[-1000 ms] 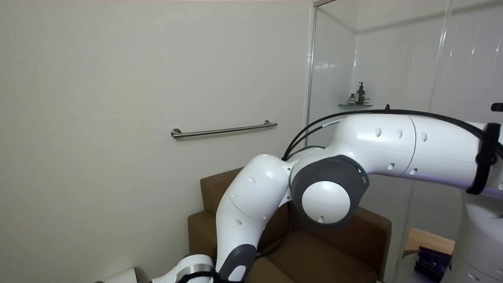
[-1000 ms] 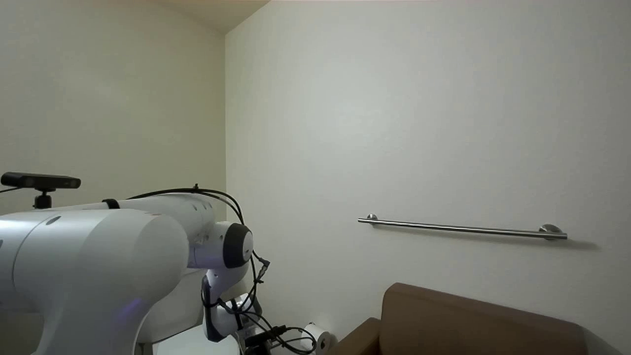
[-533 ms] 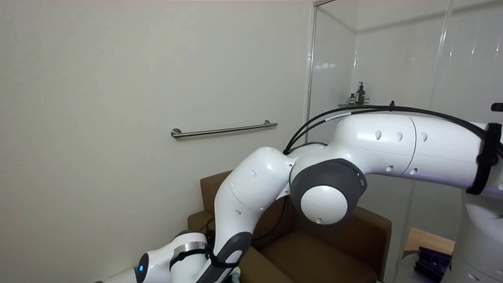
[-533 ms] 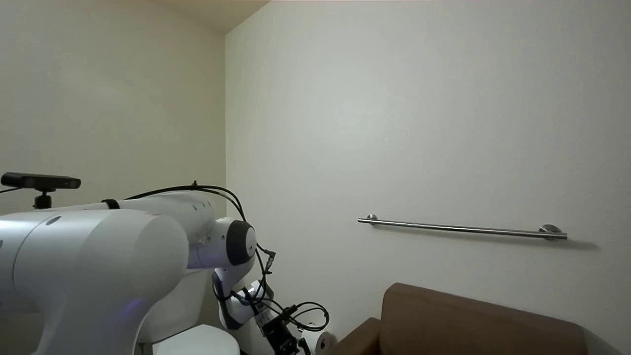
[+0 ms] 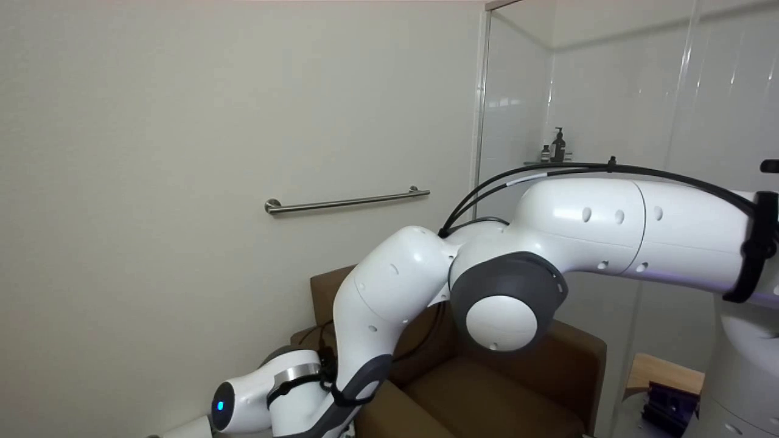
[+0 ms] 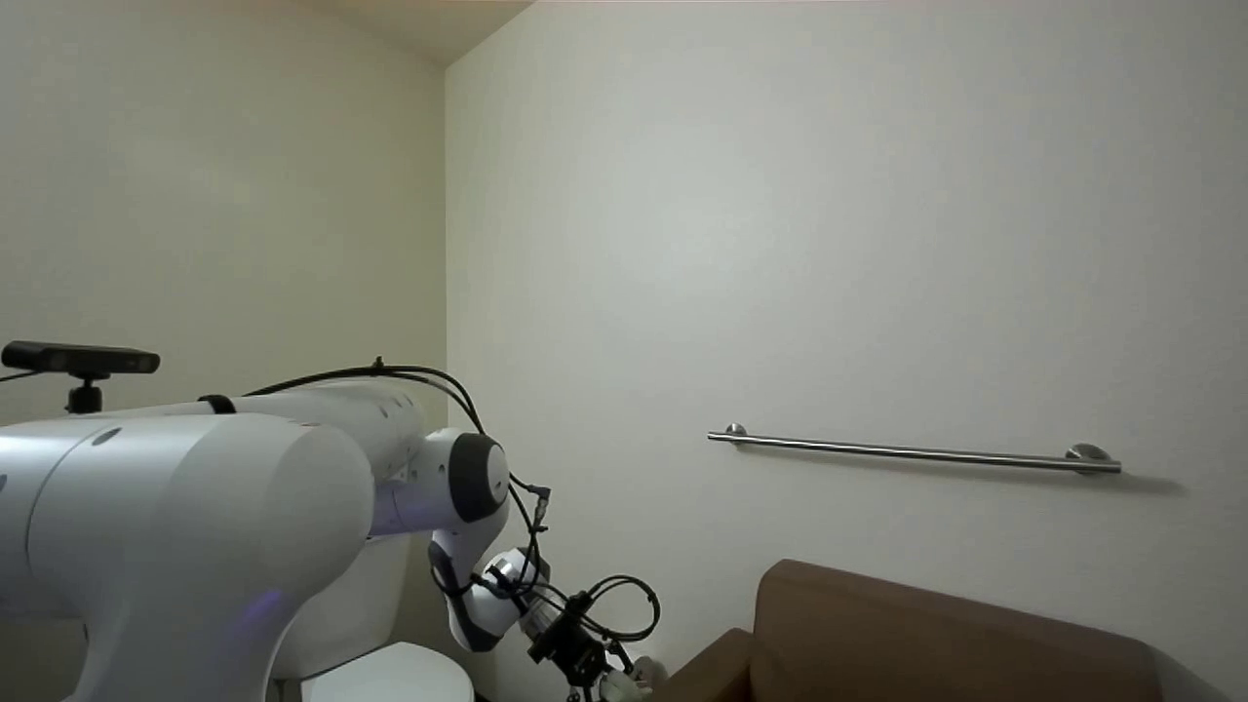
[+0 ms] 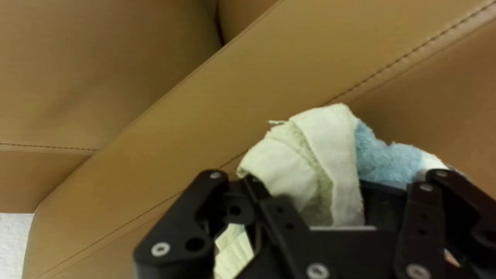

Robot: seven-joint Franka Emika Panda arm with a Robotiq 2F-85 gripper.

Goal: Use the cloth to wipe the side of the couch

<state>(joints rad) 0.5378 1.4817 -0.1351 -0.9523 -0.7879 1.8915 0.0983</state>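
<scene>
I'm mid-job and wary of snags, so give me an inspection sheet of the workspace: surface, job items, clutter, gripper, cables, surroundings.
Surface: brown couch armrest; no stain made out.
Job items: cloth, white and light blue, bunched at the armrest's edge; contact cannot be told.
Clutter: dark object low in an exterior view, identity unclear.
Gripper: holding the cloth; how firmly cannot be told.
Cables: black, strung along the robot arm; a loop stands out above the gripper; no snag seen.
Surroundings: wall rail in both exterior views; dark bottles; toilet.
</scene>
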